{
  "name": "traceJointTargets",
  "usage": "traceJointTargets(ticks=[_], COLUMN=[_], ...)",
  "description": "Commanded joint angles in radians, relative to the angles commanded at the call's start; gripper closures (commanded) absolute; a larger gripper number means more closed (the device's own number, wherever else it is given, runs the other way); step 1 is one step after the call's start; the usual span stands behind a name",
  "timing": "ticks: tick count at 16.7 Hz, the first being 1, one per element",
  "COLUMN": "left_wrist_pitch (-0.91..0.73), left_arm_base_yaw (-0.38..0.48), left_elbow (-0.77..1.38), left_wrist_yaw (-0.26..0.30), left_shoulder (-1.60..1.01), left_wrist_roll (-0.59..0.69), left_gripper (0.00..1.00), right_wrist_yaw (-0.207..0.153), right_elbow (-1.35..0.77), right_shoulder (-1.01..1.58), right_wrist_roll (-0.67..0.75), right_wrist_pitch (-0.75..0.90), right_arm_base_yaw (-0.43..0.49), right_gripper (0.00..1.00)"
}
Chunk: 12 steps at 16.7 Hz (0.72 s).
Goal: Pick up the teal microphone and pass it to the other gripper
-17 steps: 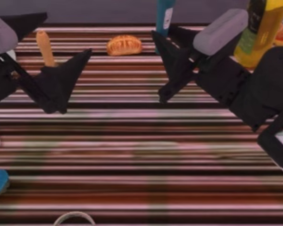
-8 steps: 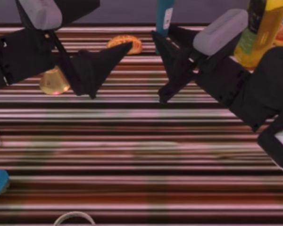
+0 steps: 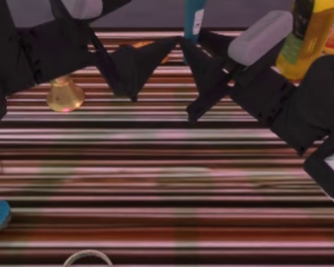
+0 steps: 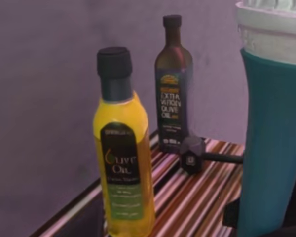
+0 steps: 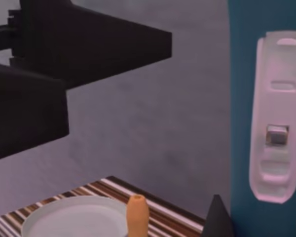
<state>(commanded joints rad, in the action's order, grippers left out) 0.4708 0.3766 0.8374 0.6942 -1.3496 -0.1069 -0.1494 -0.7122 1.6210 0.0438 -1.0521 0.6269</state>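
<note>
The teal microphone (image 3: 193,16) stands upright, lifted off the table at the back centre, with my right gripper (image 3: 196,45) shut on its lower end. In the right wrist view its white strip with the small button (image 5: 276,123) fills the edge, beside one of my fingertips (image 5: 217,219). My left gripper (image 3: 156,69) is open just left of the microphone, with one fingertip almost touching the right gripper. The left gripper's fingers (image 5: 89,44) show spread apart in the right wrist view. From the left wrist, the microphone (image 4: 271,148) looms close, white head (image 4: 274,24) up.
A brass bell (image 3: 64,94) sits at the back left, its orange handle (image 5: 137,215) before a white plate (image 5: 74,217). A yellow oil bottle (image 3: 312,33) stands behind the right arm. The left wrist shows this yellow bottle (image 4: 122,163), a dark bottle (image 4: 173,98) and a black tool (image 4: 192,154).
My left gripper has swung to the back and right, toward the microphone, uncovering the bell and covering the bread roll. The right arm and microphone have not moved.
</note>
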Motion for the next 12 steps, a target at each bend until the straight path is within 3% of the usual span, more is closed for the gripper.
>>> traceJointTargets(ticks=[6, 11, 12], left_wrist_pitch=[0.049, 0.052, 0.052], left_arm_base_yaw=[0.135, 0.145, 0.145], left_elbow=[0.164, 0.174, 0.174], left_wrist_yaw=[-0.132, -0.141, -0.141], left_shoulder=[-0.208, -0.221, -0.221], left_wrist_roll=[0.006, 0.006, 0.006], left_gripper=[0.0, 0.0, 0.08], right_wrist_yaw=[0.0, 0.0, 0.0], right_elbow=[0.0, 0.0, 0.0], right_shoulder=[0.0, 0.0, 0.0], right_wrist_roll=[0.0, 0.0, 0.0], right_wrist_pitch=[0.0, 0.0, 0.0], right_arm_base_yaw=[0.0, 0.0, 0.0], right_gripper=[1.0, 1.0, 1.0])
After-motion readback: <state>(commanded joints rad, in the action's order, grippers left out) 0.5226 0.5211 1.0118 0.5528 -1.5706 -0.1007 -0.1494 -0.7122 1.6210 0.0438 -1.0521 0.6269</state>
